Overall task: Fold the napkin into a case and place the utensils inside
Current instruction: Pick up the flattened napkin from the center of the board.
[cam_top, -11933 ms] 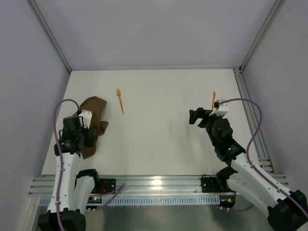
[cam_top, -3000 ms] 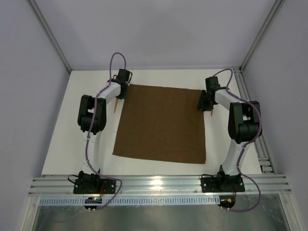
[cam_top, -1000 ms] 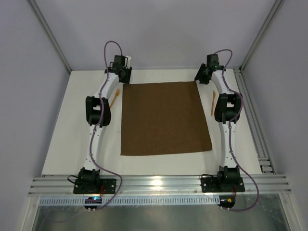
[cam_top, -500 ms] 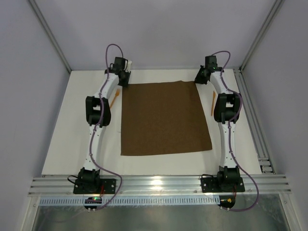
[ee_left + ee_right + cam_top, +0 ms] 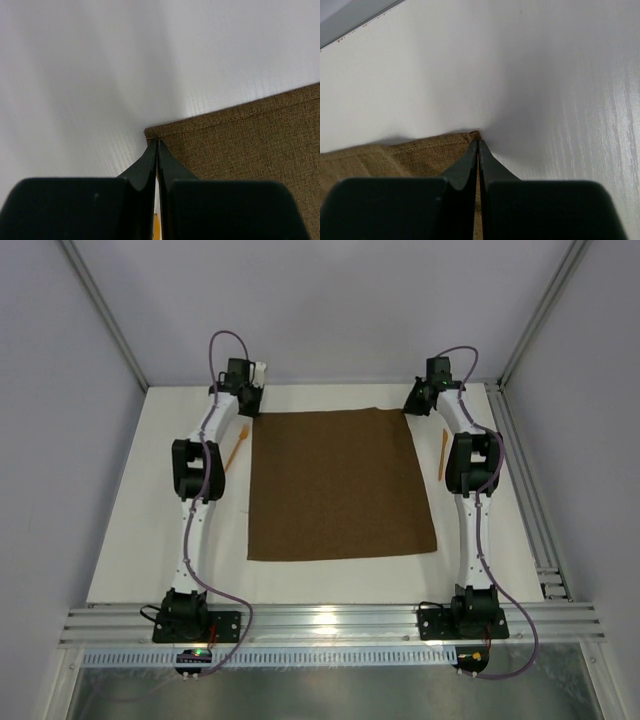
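At the near edge of the white table, the left arm and the right arm are bolted side by side, and both reach straight out to the far side

Between them lies the napkin, a dark brown square of matte woven cloth. It is spread flat in a single layer and no fold has been made yet

Further out, two thin orange pieces lie on the bare table. The left utensil is just beside the cloth's left edge, and the right utensil is just beside its right edge. Neither touches the cloth

At the far hem, the left gripper has its jaws pressed together on the far left corner. The right gripper is clamped the same way on the far right corner, where the cloth rises a little off the table and casts a soft shadow

The cloth looks light and limp, with no stiffness of its own. Lifted by these two corners, it would likely sag in the middle and trail behind. The coarse weave should give the pads good purchase, and the stitched hem at each corner is the firmest place to hold. Moving both corners together would keep the edge straight. The utensils look hard, light and slick, and they lie low on the table, so a pinch across the handle seems safest
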Controlling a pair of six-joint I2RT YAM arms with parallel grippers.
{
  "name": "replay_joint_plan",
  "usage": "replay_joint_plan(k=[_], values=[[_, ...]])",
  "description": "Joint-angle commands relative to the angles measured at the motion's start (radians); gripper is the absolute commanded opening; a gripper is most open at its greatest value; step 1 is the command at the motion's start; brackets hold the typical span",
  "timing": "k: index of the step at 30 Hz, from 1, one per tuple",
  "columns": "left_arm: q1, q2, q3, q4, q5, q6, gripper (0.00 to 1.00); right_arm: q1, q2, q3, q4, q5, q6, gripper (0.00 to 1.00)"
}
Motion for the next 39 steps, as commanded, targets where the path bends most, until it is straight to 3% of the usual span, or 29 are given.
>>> replay_joint_plan(k=[1,2,4,10,13,15,19,23,27,29,35,39], values=[[0.011,-0.014,-0.039,0.031,0.024,-0.007,0.0,0.009,-0.073,-0.023,-0.029,-0.02,-0.038,0.03],[0.011,-0.017,-0.037,0.031,0.024,-0.007,0.0,0.009,-0.076,-0.024,-0.029,-0.02,-0.039,0.03],[0.011,-0.04,-0.033,0.041,0.005,-0.009,0.16,0.007,-0.085,-0.03,-0.029,-0.021,-0.045,0.03],[0.016,-0.051,-0.016,0.054,-0.017,-0.053,0.28,0.009,-0.128,-0.085,-0.048,-0.044,-0.075,0.03],[0.006,-0.035,-0.019,-0.006,-0.11,-0.055,0.27,0.01,-0.206,-0.205,-0.008,-0.047,-0.099,0.03],[-0.007,-0.032,-0.025,-0.029,-0.1,-0.056,0.27,0.01,-0.25,-0.263,0.006,-0.04,-0.114,0.03],[-0.072,-0.052,-0.074,-0.109,-0.143,0.031,0.25,0.01,-0.258,-0.27,-0.006,-0.034,-0.139,0.03],[-0.078,-0.113,-0.221,-0.091,-0.138,0.016,0.18,0.009,-0.289,-0.305,-0.014,-0.026,-0.156,0.03],[-0.072,-0.201,-0.301,-0.044,-0.129,0.017,0.17,0.01,-0.318,-0.331,0.006,-0.032,-0.182,0.03],[-0.067,-0.231,-0.275,-0.037,-0.12,0.011,0.2,0.01,-0.327,-0.328,0.017,-0.043,-0.187,0.03],[-0.023,-0.193,-0.134,-0.044,-0.132,-0.035,0.43,0.018,-0.362,-0.339,0.029,-0.061,-0.223,0.03],[-0.021,-0.089,0.002,-0.089,-0.137,-0.029,0.46,0.027,-0.389,-0.36,0.047,-0.064,-0.237,0.03]])
